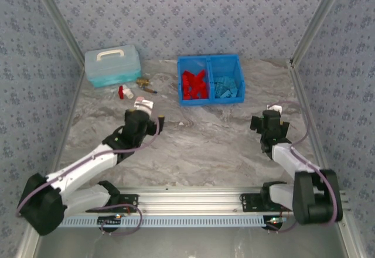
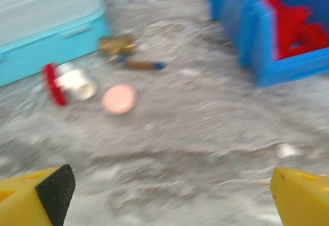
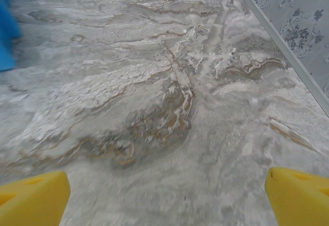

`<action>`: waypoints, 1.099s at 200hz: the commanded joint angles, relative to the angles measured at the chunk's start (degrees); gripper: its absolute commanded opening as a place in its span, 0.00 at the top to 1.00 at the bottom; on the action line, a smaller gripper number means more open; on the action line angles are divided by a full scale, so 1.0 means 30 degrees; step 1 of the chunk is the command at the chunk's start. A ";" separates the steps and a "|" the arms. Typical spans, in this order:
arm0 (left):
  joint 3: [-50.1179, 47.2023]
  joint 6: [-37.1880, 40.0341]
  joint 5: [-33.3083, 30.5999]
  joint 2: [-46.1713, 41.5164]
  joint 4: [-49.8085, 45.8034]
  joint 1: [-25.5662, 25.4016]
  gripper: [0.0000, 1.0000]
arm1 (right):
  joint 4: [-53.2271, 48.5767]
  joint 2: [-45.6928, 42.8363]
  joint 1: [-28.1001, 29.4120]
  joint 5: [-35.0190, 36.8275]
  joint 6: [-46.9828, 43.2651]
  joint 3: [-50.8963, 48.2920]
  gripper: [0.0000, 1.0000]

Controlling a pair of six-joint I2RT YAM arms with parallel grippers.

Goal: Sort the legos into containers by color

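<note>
The containers are the two halves of a bright blue bin (image 1: 211,59) at the back of the table. Red legos (image 1: 194,85) fill its left half and light blue legos (image 1: 227,87) its right half. My left gripper (image 1: 152,112) hovers left of and in front of the bin, open, with nothing between its yellow fingertips (image 2: 51,191). The left wrist view is blurred; the bin (image 2: 267,68) and red legos (image 2: 297,26) sit at upper right, beyond the gripper (image 2: 172,198). My right gripper (image 1: 273,111) stands open over bare table right of the bin, empty (image 3: 167,198); a bin corner (image 3: 6,31) shows at left.
A pale teal lidded box (image 1: 112,65) (image 2: 46,36) stands at back left. Near it lie a red-and-white plastic valve, a brass piece (image 1: 143,83) (image 2: 117,45) and a pink disc (image 2: 119,98). Patterned walls (image 3: 293,25) close the sides.
</note>
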 commanded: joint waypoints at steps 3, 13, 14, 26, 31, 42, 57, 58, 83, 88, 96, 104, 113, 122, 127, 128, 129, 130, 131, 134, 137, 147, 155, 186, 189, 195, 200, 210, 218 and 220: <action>-0.1588 0.0463 -0.3139 -0.2104 0.2469 0.1318 0.01 | 0.4621 0.2516 -0.0474 -0.0923 -0.0861 0.0602 0.00; -0.2513 0.0475 -0.3156 -0.2602 0.2894 0.1917 0.01 | 0.6642 0.3380 -0.0423 -0.1533 -0.1594 0.0602 0.00; -0.2606 0.0469 -0.3177 -0.2647 0.2953 0.1956 0.01 | 0.6828 0.3467 -0.0394 -0.1614 -0.1778 0.0624 0.00; -0.3418 0.0322 -0.3395 -0.2945 0.3472 0.2699 0.01 | 0.9245 0.5202 -0.0142 -0.1353 -0.2223 0.0331 0.00; -0.3708 0.0291 -0.3381 -0.2962 0.3678 0.3039 0.01 | 1.0827 0.5704 -0.0294 -0.1636 -0.2486 0.0047 0.00; -0.3665 -0.0023 -0.3139 -0.3013 0.3397 0.3944 0.01 | 1.0363 0.5249 -0.1258 -0.3563 -0.1870 -0.0646 0.00; -0.3782 0.0265 -0.2376 -0.2669 0.4224 0.5215 0.01 | 1.1900 0.5764 -0.1443 -0.4501 -0.1952 -0.1068 0.00; -0.3797 0.0306 -0.2333 -0.2651 0.4306 0.5290 0.01 | 1.1361 0.5626 -0.1461 -0.4563 -0.1943 -0.0929 0.00; -0.4649 0.2148 -0.1335 -0.0943 0.8076 0.7287 0.01 | 1.1452 0.5773 -0.1210 -0.4410 -0.2249 -0.0888 0.00; -0.4606 0.2152 -0.0808 -0.0535 0.8210 0.7827 0.01 | 1.1994 0.5873 -0.1153 -0.4320 -0.2283 -0.1001 0.00; -0.4719 0.2091 0.0043 0.0346 0.8803 0.8655 0.01 | 1.1260 0.5721 -0.1266 -0.4678 -0.2265 -0.0751 0.00; -0.5032 0.2049 0.0673 0.1383 1.0136 0.9396 0.01 | 1.0989 0.5730 -0.1470 -0.5795 -0.2457 -0.0600 0.00; -0.5393 0.2245 0.1543 0.2752 1.2048 1.0170 0.01 | 1.0566 0.5697 -0.1493 -0.6463 -0.2662 -0.0449 0.00; -0.5328 0.2223 0.2019 0.3980 1.3324 1.0788 0.01 | 1.0654 0.5708 -0.1558 -0.6613 -0.2637 -0.0466 0.00; -0.5004 0.2255 0.2413 0.4261 1.3141 1.1027 0.01 | 1.0619 0.5694 -0.1576 -0.6618 -0.2636 -0.0452 0.00; -0.4951 0.2282 0.2537 0.4330 1.3159 1.1096 0.01 | 1.0618 0.5708 -0.1585 -0.6647 -0.2636 -0.0459 0.00; -0.4909 0.2281 0.2658 0.4423 1.3198 1.1146 0.01 | 1.0618 0.5715 -0.1576 -0.6662 -0.2636 -0.0448 0.00; -0.4888 0.2295 0.2777 0.4498 1.3319 1.1199 0.01 | 1.0603 0.5719 -0.1571 -0.6669 -0.2636 -0.0443 0.00; -0.4863 0.2273 0.2895 0.4565 1.3439 1.1256 0.01 | 1.0611 0.5721 -0.1568 -0.6672 -0.2636 -0.0454 0.00; -0.4841 0.2232 0.3236 0.4815 1.3888 1.1400 0.01 | 1.0617 0.5715 -0.1606 -0.6661 -0.2636 -0.0465 0.00; -0.4838 0.2227 0.3565 0.5036 1.4325 1.1513 0.01 | 1.0618 0.5722 -0.1600 -0.6652 -0.2636 -0.0444 0.00; -0.4596 0.1888 0.4448 0.6013 1.5458 1.2012 0.01 | 1.0618 0.5693 -0.1617 -0.6699 -0.2636 -0.0465 0.00; -0.3987 0.1553 0.5224 0.6721 1.4949 1.2425 0.01 | 1.0618 0.5724 -0.1612 -0.6679 -0.2636 -0.0440 0.00; -0.3533 0.2182 0.7063 0.9944 1.7045 1.2505 0.01 | 1.0614 0.5697 -0.1624 -0.6716 -0.2614 -0.0457 0.00; -0.3206 0.2228 0.7079 0.9611 1.5624 1.2432 0.01 | 1.0617 0.5697 -0.1624 -0.6681 -0.2623 -0.0443 0.00; -0.3295 0.2430 0.7140 0.9993 1.6464 1.2376 0.01 | 1.0615 0.5707 -0.1646 -0.6722 -0.2628 -0.0464 0.00; -0.3575 0.2425 0.7132 1.0246 1.7577 1.2390 0.01 | 1.0590 0.5723 -0.1641 -0.6718 -0.2608 -0.0453 0.00; -0.3094 0.2226 0.7120 0.9730 1.5605 1.2454 0.01 | 1.0616 0.5717 -0.1631 -0.6716 -0.2607 -0.0463 0.00; -0.3392 0.2306 0.7144 1.0070 1.6922 1.2471 0.01 | 1.0598 0.5709 -0.1644 -0.6711 -0.2606 -0.0453 0.00; -0.3385 0.2294 0.7130 1.0057 1.6838 1.2457 0.01 | 1.0613 0.5697 -0.1651 -0.6743 -0.2607 -0.0463 0.00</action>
